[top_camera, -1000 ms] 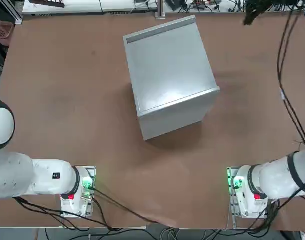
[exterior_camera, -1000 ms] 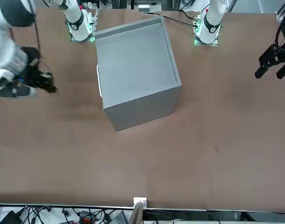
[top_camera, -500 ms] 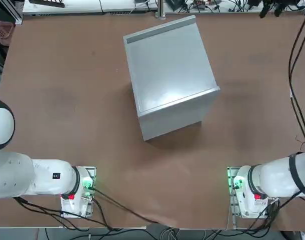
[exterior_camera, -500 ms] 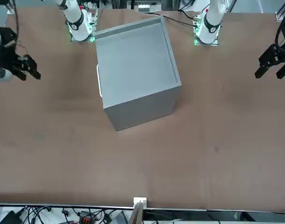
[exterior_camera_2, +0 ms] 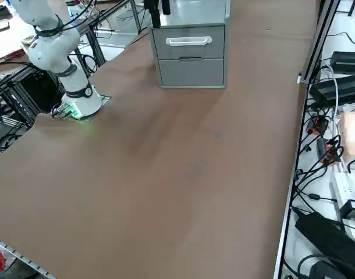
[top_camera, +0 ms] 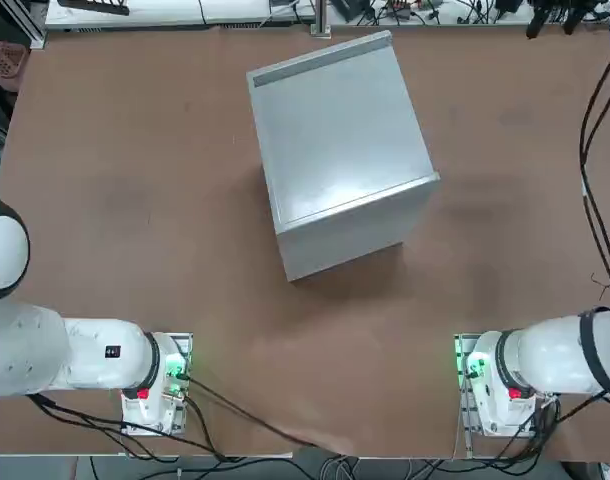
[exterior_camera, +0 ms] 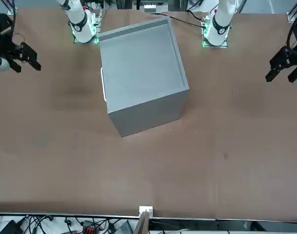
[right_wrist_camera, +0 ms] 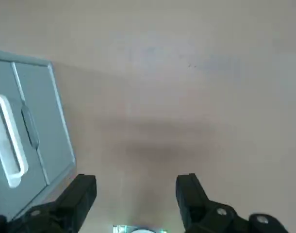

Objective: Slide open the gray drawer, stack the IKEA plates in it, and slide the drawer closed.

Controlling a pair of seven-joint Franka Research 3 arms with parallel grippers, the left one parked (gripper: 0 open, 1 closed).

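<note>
1. Gripper (right_wrist_camera: 137, 194): the right one hangs high over bare table (top_camera: 135, 200) with its fingers (right_wrist_camera: 82, 194) spread wide and nothing between them. In the top view it sits at about 2 o'clock from the drawer (top_camera: 335, 130), near the far table edge and well apart from it.
2. Drawer: it stands mid-table, fully shut. Its front and white handle (exterior_camera_2: 189, 40) face roughly 3 o'clock in the top view, toward the working arm's side.
3. Plates: none shows on the table in any view. My reading is that they are inside and the job is at its end, though nothing here proves it.
4. Step in hand, as I judge it: the retreat. Do it well by lifting first and travelling after, so the wrist clears the drawer's top corner.
5. Keep the fingers apart on the way, so that nothing is caught or dragged.
6. Steer away from 9 o'clock, where the drawer lies. A nudge on the handle side could ease the tray out again.
7. If the plates are in fact elsewhere, the approach should come straight at the handle from 3 o'clock, with the fingers astride the bar.
</note>
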